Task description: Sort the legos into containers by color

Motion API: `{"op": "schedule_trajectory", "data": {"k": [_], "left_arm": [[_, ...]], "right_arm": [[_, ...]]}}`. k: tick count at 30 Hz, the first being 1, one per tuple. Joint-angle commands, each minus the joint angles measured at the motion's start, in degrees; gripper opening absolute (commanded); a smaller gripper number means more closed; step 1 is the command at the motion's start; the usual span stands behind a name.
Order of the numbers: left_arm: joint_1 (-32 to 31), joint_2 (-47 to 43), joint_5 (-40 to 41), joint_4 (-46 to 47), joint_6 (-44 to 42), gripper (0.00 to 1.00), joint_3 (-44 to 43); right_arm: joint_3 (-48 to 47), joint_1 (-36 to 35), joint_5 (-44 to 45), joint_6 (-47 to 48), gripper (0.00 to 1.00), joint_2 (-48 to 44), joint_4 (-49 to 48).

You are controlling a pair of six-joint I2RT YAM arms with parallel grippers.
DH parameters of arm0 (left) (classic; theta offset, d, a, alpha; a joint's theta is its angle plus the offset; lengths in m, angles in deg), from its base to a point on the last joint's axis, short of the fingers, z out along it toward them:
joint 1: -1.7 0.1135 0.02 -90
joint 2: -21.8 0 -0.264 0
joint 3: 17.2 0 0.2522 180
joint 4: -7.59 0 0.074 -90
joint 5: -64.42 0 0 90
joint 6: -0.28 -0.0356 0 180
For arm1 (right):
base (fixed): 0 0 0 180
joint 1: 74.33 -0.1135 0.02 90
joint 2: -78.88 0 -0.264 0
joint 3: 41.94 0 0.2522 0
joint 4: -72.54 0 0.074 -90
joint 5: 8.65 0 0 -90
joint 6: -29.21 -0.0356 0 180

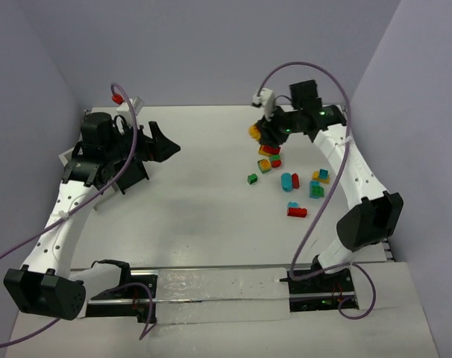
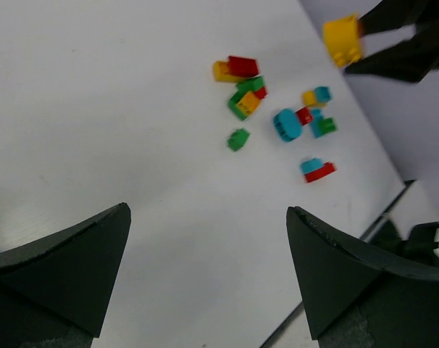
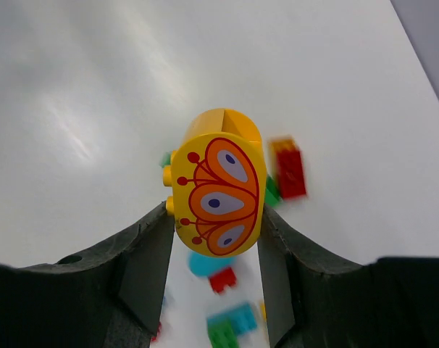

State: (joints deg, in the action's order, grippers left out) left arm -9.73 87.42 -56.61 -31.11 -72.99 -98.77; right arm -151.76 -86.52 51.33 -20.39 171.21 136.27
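Right end effector (image 3: pixel 216 217) grips 1 yellow lego (image 3: pixel 218 190) above table (image 1: pixel 196 201) — left end effector (image 2: pixel 208 210) spread wide, empty.

White table (image 1: pixel 203 212) is enclosed by pale lilac-grey walls (image 1: pixel 211 45); a metal rail (image 1: pixel 218 289) is mounted along its near edge.

Bright, even overhead light leaves only faint, soft shadows on the white table (image 1: pixel 203 224), with a dull sheen at its near edge. In the right wrist view the yellow brick (image 3: pixel 218 190) is sharp; the bricks (image 3: pixel 288 168) beyond are blurred.
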Motion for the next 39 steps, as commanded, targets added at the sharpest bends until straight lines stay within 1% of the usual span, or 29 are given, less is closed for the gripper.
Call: {"op": "schedule_trajectory", "data": {"k": [1,4,8,10,14,18,23,27,30,34,37,39], "left_arm": [[0.3,-0.1,-8.0,4.0,11.2,0.99,-3.9],[0.3,-0.3,-9.9,4.6,14.1,0.99,-4.1],[0.2,-1.3,-10.6,5.2,15.8,0.99,-2.5],[0.2,-2.3,-11.2,6.1,17.1,0.98,-1.1],[0.3,-3.3,-12.3,8.1,19.2,0.98,1.7],[0.2,-3.9,-14.6,10.2,20.9,0.97,3.6],[0.3,-4.5,-17.4,13.0,23.1,0.89,6.9],[0.2,-4.9,-17.8,14.0,24.1,0.82,8.2],[0.2,-4.7,-18.0,14.3,24.6,0.79,8.5],[0.2,-4.6,-18.5,14.9,25.3,0.72,9.1],[0.2,-4.7,-19.3,15.8,26.3,0.53,9.7],[0.3,-4.9,-19.9,16.3,26.8,0.35,10.0]], "right_arm": [[0.6,-10.2,0.4,-9.6,0.22,-2.7,-4.5],[-0.6,-17.8,2.8,-13.3,0.22,-3.1,-7.6],[-3.3,-24.8,5.4,-15.8,0.21,-2.0,-8.6],[-5.0,-27.9,6.7,-16.1,0.21,-0.9,-7.8],[-6.1,-31.8,9.3,-16.1,0.2,-0.1,-7.8],[-7.0,-34.6,11.0,-16.1,0.2,1.0,-7.6],[-8.9,-36.0,10.6,-16.8,0.2,1.9,-7.6],[-10.2,-37.4,10.9,-16.9,0.2,2.4,-7.3],[-11.3,-38.6,11.0,-16.8,0.2,2.8,-7.1],[-12.7,-40.2,11.6,-16.8,0.2,3.5,-6.7],[-13.0,-41.3,12.6,-16.7,0.2,3.8,-7.0],[-13.2,-42.1,13.8,-16.9,0.2,4.0,-7.2]]}}
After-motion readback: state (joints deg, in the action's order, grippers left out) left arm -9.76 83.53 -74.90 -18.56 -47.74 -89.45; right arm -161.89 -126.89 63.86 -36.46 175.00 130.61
